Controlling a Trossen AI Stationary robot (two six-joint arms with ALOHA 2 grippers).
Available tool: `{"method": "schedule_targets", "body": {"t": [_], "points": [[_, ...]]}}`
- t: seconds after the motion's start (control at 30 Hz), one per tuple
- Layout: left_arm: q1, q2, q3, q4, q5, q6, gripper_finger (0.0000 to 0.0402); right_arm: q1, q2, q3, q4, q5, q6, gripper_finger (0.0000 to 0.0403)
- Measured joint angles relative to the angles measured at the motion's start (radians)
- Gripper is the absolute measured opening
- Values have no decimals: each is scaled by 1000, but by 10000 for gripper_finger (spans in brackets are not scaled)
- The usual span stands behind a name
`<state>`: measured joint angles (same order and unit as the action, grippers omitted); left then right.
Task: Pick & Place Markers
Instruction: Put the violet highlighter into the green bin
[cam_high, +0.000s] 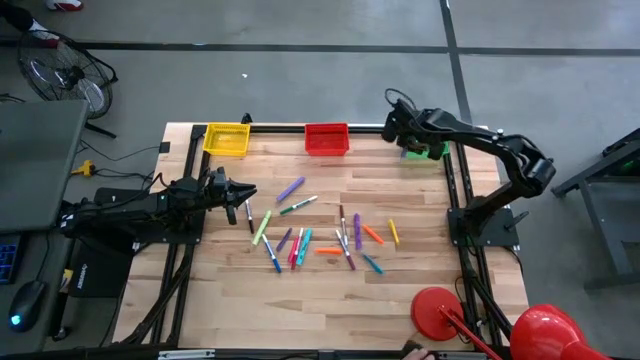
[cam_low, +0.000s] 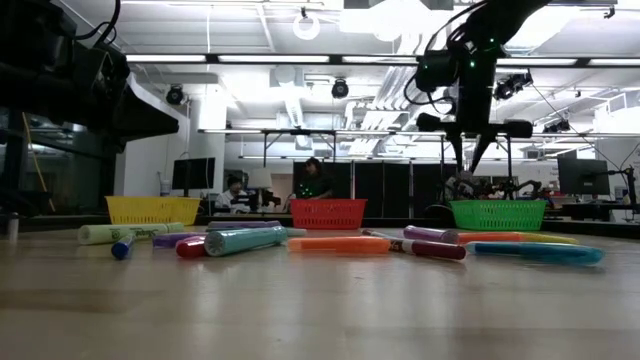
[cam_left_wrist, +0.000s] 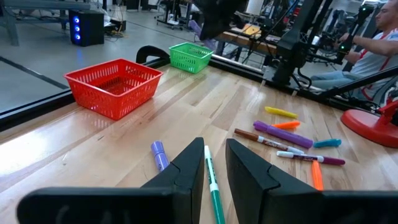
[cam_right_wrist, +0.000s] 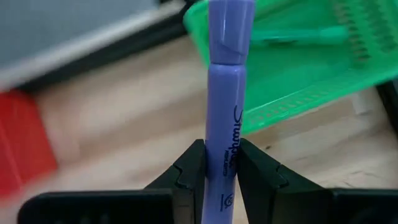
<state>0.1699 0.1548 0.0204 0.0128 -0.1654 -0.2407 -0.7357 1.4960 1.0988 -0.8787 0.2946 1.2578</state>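
right wrist view: right gripper (cam_right_wrist: 222, 163) clenched on purple marker (cam_right_wrist: 226, 93), green basket (cam_right_wrist: 298, 68) just beyond its tip. left gripper (cam_left_wrist: 214, 167) empty, fingers slightly parted, loose markers (cam_high: 320, 235) ahead of it on table (cam_high: 420, 200).

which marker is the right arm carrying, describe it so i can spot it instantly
Start at the green basket at the table's far right corner, where the right pincer hangs just beside it. Pinched between its fingers is a lavender-purple marker. Unlike every other marker, which lies flat on the wood, it is off the table.
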Motion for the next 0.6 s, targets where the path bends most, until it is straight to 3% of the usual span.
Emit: {"method": "schedule_targets", "body": {"t": [0.27, 0.6], "points": [[0, 0, 0, 0, 0, 0, 64, -15, 0, 0, 8, 106, 450, 66], [0, 0, 0, 0, 0, 0, 64, -101, 4, 0, 9, 112, 602, 66]]}}
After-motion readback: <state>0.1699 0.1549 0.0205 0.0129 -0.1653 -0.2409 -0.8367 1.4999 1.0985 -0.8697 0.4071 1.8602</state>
